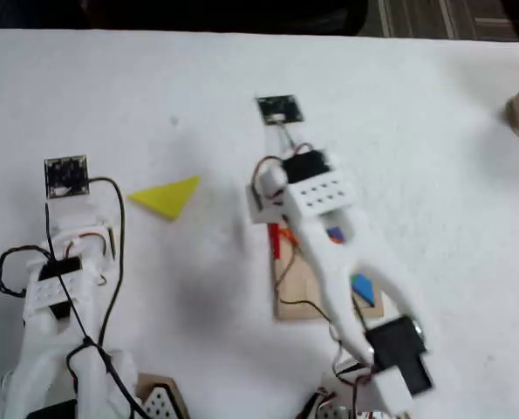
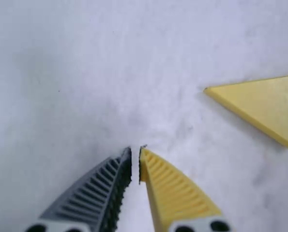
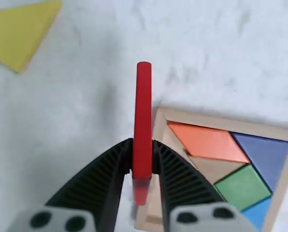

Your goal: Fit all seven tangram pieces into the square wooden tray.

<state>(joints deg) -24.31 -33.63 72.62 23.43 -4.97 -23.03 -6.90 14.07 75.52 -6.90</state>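
Now the right gripper (image 3: 143, 159) pinches the red piece (image 3: 143, 111) on edge at the wooden tray's (image 3: 209, 169) ten-o'clock rim, seen from above. It looks mid-placement. Next, I judge, it must tip flat into the bare gap. The yellow triangle (image 1: 166, 195) lies farther out toward ten o'clock, by the left gripper (image 2: 135, 159), whose fingers are closed and empty.

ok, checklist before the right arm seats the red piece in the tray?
1. Right gripper clamped on red piece: ok.
2. Red piece lying flat: not ok, it stands on edge.
3. Open room in wooden tray: ok, bare wood beside orange piece.
4. Yellow triangle apart from tray: ok, on the table.
5. Left gripper shut, empty: ok.
6. Red piece's shape matches the gap: cannot tell.
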